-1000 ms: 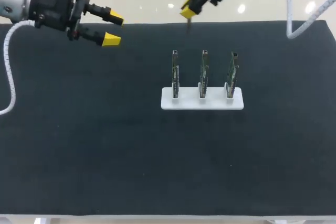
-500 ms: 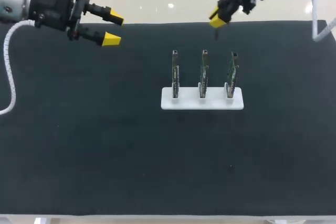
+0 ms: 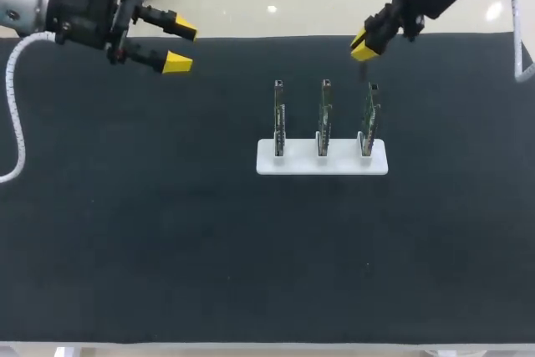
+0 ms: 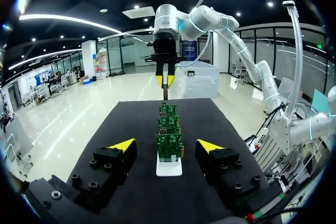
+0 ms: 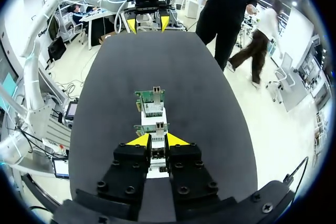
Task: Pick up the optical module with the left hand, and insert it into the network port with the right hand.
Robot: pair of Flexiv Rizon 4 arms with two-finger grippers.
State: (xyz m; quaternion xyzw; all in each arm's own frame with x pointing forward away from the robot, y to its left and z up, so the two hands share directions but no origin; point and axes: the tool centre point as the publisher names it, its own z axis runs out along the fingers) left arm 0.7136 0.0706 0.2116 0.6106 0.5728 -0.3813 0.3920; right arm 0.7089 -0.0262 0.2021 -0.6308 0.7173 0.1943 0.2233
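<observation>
Overhead, the right tool (image 3: 364,47) pinches a slim dark optical module (image 4: 164,93), hanging over the rightmost of three upright boards (image 3: 369,114) in a white holder (image 3: 322,161) on the black table (image 3: 167,232). The left tool (image 3: 177,46) stands spread, well apart, near the table's far left corner.

A black mat (image 3: 150,240) lies before me and covers the table almost from edge to edge, flat and smooth. Along the near side a thin strip of the pale table top (image 3: 251,347) shows past the mat. A little right of the middle, in the far half, a flat white stand (image 3: 301,163) rests on the mat. Its long side runs left to right, and three short white posts rise from it in a row.
</observation>
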